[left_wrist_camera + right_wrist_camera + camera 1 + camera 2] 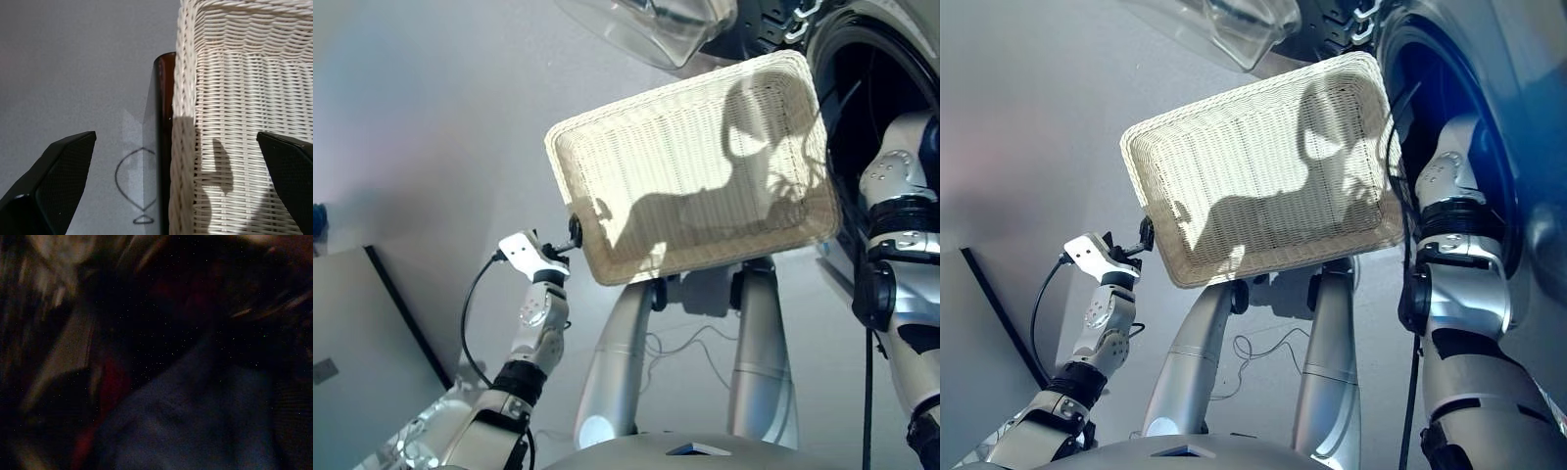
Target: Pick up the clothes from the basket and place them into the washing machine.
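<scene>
Left gripper (176,181): fingers (58,186) spread wide, holding nothing. The basket's woven side rim runs between the two fingers without touching either, and one finger lies over the basket's inside, the other over the floor. In the head views this gripper sits just beside the basket's near left corner.

Basket (690,166): cream-white wicker tray, tilted, no garment visible in it; only shadows of the arms fall across its weave. It lies between the two arms, its far right corner next to the washing machine's opening. A dark brown glossy edge (164,142) runs directly beside its rim on the gripper's side.

Right arm (1454,255): reaches past the basket's right edge into the washing machine (1528,147); the forearm goes through the round drum hole and the right gripper itself is hidden inside in the head views. Its wrist view is very dark, so whether its fingers are apart or closed cannot be told.

Clothes: a navy blue garment (195,421) fills most of what lies ahead of the right gripper, with a strip of orange-red garment (105,382) beside it. Both lie inside the dark drum; contact with the gripper cannot be told.

Glass door (656,24): clear, swung open, beyond the basket's far edge.

Floor (421,127): plain grey, beyond the left gripper.
</scene>
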Controlling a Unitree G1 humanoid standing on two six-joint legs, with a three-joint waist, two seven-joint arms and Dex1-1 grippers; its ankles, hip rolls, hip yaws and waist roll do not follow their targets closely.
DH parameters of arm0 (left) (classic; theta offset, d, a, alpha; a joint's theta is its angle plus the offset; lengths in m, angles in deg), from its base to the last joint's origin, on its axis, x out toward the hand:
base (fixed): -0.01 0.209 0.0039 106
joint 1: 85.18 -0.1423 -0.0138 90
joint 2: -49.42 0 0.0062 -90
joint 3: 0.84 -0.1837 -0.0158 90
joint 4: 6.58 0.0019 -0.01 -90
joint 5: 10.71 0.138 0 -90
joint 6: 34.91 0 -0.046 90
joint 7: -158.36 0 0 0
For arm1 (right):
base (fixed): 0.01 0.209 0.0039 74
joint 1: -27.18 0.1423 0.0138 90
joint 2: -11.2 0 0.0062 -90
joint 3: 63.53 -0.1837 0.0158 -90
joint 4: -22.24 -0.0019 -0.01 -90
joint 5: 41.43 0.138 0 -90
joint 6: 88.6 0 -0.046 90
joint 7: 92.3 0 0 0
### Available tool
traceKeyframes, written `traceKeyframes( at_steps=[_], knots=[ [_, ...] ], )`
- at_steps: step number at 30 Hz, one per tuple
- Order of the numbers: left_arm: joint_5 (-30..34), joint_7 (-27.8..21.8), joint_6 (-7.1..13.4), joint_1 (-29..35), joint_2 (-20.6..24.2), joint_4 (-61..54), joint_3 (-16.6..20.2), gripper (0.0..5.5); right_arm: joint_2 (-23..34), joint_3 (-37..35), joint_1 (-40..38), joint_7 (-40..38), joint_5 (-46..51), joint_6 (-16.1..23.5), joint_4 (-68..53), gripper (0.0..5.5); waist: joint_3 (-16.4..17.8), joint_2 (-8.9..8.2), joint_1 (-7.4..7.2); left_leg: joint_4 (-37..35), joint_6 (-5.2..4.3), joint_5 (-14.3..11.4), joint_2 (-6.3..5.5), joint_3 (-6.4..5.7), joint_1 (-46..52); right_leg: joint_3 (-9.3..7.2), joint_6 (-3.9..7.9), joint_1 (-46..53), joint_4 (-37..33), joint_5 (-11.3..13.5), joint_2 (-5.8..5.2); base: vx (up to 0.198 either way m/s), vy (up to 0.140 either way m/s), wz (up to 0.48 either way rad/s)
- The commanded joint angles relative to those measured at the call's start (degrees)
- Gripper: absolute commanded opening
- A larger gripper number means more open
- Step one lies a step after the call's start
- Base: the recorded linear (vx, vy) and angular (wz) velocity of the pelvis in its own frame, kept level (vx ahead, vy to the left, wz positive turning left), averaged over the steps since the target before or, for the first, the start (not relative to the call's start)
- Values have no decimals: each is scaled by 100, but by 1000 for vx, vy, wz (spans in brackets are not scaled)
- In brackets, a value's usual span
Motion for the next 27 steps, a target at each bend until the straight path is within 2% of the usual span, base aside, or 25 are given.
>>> traceKeyframes(
  at_steps=[1,3,6,8,9,15,23,27],
  knots=[
    [-73,-113,198,-315,278,-93,337,550,-188,772,-488,844,251,-245,-43,550,-394,37,7,-374,204,62,-103,-30,-35,-474,-180,274,-177,-240,122,0,0,0],
    [-162,-246,157,-381,259,-57,390,550,-368,1024,-715,1367,455,-410,53,550,-396,-54,0,-426,184,103,-90,-51,24,-525,-182,376,-282,-192,97,0,0,0],
    [-274,-392,76,-409,207,150,455,550,-633,1461,-953,1787,272,-663,123,550,-416,-203,-6,-469,180,140,-77,-95,92,-602,-186,515,-399,-149,86,0,0,0],
    [-270,-411,62,-412,199,209,469,550,-658,1524,-1003,1830,241,-691,105,550,-424,-234,-10,-468,182,147,-78,-114,103,-615,-189,552,-419,-145,91,0,0,0],
    [-274,-482,35,-425,150,285,499,550,-858,1763,-1215,2055,148,-760,-37,550,-453,-333,-4,-488,184,171,-74,-154,166,-659,-190,648,-480,-120,88,0,0,0],
    [-129,-673,-102,-396,89,858,529,550,-1044,2066,-1636,2428,-218,-1017,171,550,-500,-555,4,-842,150,324,-120,-257,648,-801,-153,1206,-850,-31,0,0,-9,9],
    [553,-804,-311,-488,-26,2170,547,550,-1397,2221,-2809,2636,-890,-1223,415,550,-562,-880,-18,-1777,39,649,-203,-402,1934,-1041,0,2638,-1835,176,-111,45,1,95],
    [1366,-671,-380,-444,-32,3110,509,550,-1560,2251,-3546,2588,-1445,-1322,537,550,-607,-1040,-114,-2438,-41,861,-215,-467,2861,-1143,98,3558,-2361,273,-141,89,22,90]
  ],
)
